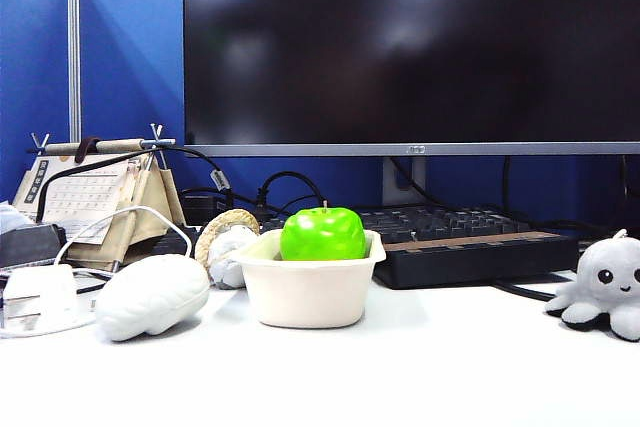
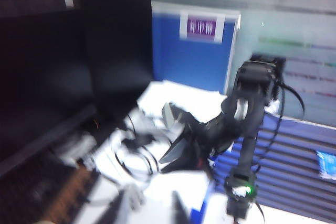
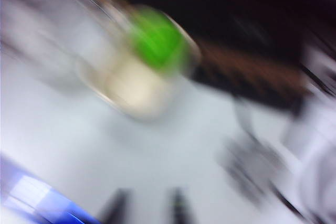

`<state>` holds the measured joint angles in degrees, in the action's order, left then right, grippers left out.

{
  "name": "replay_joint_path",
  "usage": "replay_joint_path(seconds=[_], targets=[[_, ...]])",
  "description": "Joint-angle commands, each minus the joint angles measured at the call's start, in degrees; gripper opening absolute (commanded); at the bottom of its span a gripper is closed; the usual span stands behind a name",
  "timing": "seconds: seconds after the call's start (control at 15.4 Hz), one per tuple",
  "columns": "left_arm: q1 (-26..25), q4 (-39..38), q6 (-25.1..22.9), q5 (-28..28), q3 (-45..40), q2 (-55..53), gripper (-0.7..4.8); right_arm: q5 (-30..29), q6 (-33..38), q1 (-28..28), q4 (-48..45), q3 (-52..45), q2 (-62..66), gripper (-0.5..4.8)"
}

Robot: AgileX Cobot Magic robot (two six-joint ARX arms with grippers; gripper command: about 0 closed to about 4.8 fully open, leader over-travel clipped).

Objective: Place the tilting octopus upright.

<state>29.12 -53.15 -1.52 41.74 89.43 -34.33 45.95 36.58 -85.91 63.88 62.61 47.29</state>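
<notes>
The light-grey plush octopus (image 1: pixel 605 287) sits on the white table at the far right of the exterior view, its face with black eyes turned to the camera, in front of the keyboard's right end. Neither arm shows in the exterior view. The right wrist view is heavily blurred. In it my right gripper (image 3: pixel 148 208) hangs over bare table, its dark fingers apart with nothing between them, and a smeared grey shape (image 3: pixel 252 169) off to one side may be the octopus. My left gripper (image 2: pixel 149 211) is also open and empty above the table, away from the octopus.
A cream bowl (image 1: pixel 305 292) holding a green apple (image 1: pixel 322 234) stands mid-table, with a white brain-shaped toy (image 1: pixel 150 295) to its left. A black keyboard (image 1: pixel 470 247) and a large monitor (image 1: pixel 410 47) stand behind. Cables and a calendar crowd the left. The other black arm (image 2: pixel 247 103) shows in the left wrist view.
</notes>
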Motion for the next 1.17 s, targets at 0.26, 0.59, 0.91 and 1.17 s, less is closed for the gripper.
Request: replay_joint_path(seconds=[0.26,0.59,0.91,1.17], targets=[[-0.1,-6.6,0.0,-3.4,0.0,11.9,-0.06,-2.8,-23.9,-6.2,-27.3,0.3,-14.4,-0.01],[-0.1,-0.5,-6.1,-22.3,-6.6,12.1,-0.06,2.2,-49.8,-6.1,-41.8,0.1,-19.8,-0.01],[-0.1,27.3,-5.0,-22.3,-32.6,11.1,-0.06,3.0,-62.3,-6.1,-47.4,0.1,-19.8,-0.01],[-0.1,34.4,-4.0,-22.0,-45.9,5.2,-0.05,1.5,-60.4,-6.1,-46.1,-7.0,-19.8,-0.01]])
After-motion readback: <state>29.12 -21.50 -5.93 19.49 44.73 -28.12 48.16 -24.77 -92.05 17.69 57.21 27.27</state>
